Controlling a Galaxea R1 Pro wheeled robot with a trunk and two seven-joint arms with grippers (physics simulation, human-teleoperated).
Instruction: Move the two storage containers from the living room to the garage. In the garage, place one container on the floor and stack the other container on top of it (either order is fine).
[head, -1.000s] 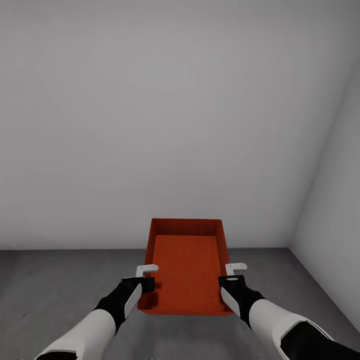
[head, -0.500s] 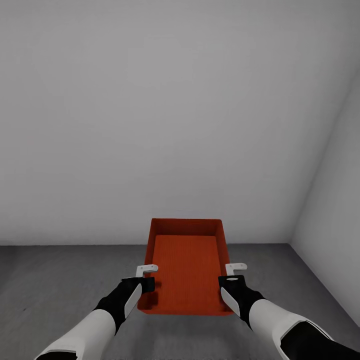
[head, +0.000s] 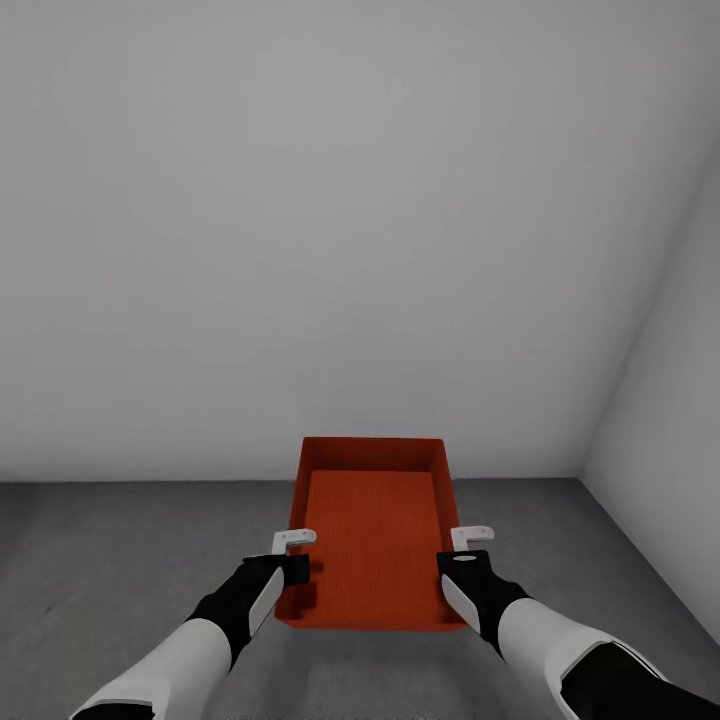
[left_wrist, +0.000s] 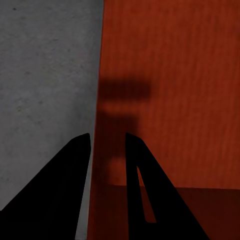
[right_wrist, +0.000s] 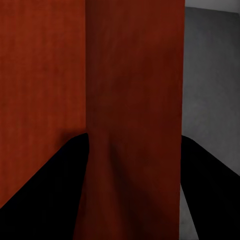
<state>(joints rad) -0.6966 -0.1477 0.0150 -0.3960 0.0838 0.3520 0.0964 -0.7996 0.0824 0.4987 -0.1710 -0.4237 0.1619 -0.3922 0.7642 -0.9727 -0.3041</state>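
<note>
1. storage container (head: 372, 540): orange-red, fine ribbed texture on its base, walls plain.
2. floor (head: 120, 560): dark grey, rough mottled concrete.
3. walls (head: 330, 230): plain white-grey.
4. left gripper (head: 291, 556), right gripper (head: 467, 551): black body, white tips; fingers (left_wrist: 60, 190) black.
5. arms (head: 180, 660): white with black.

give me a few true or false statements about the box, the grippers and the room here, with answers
1. The storage container is empty. True.
2. One arm alone carries it. False: the left gripper and right gripper each grip a long side wall.
3. The left gripper's fingers straddle the wall, one inside and one outside. True.
4. The floor below is light wood planks. False: it is dark grey concrete.
5. A second container sits inside the first. False: its orange-red bottom is bare.
</note>
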